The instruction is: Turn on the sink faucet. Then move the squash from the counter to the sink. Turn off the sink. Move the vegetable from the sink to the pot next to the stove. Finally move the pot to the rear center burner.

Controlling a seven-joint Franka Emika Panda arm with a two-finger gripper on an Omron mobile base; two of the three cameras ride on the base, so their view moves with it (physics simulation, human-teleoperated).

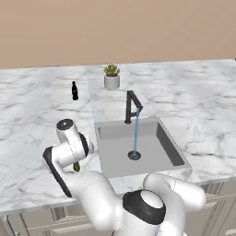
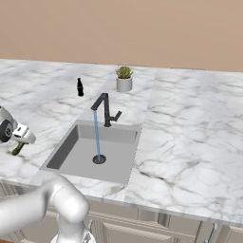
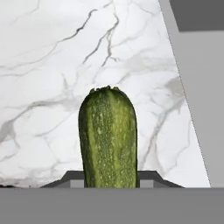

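The arm rises from the base, bends at a dark elbow and folds down over the marble counter (image 1: 41, 101) to the left of the sink (image 1: 173, 152), with the wrist turned so the hand points down at the countertop. In the left base view the gripper (image 1: 76, 167) sits low, just beside the sink's left rim, and a bit of green squash (image 1: 76, 167) peeks out beneath the white wrist. In the right base view the same hand is at the far left edge, left of the sink, with the dark green squash hanging slanted below it.

In the hand view the squash (image 3: 108, 138) stands lengthwise between the two dark finger tips (image 3: 151, 178), its stem end pointing away from the camera, with marble behind it and the sink's grey rim running along the right. The fingers appear to be clamped on its sides, though the contact itself is hidden at the bottom of that view. Whether the squash rests on the counter or is just clear of it, I cannot tell.

The black faucet (image 1: 132, 107) stands at the back rim of the sink, and a thin blue stream of water (image 1: 136, 133) falls from its spout to the drain (image 1: 134, 156). Behind the sink sit a small potted plant (image 1: 111, 76) and, to its left, a dark bottle (image 1: 74, 91).
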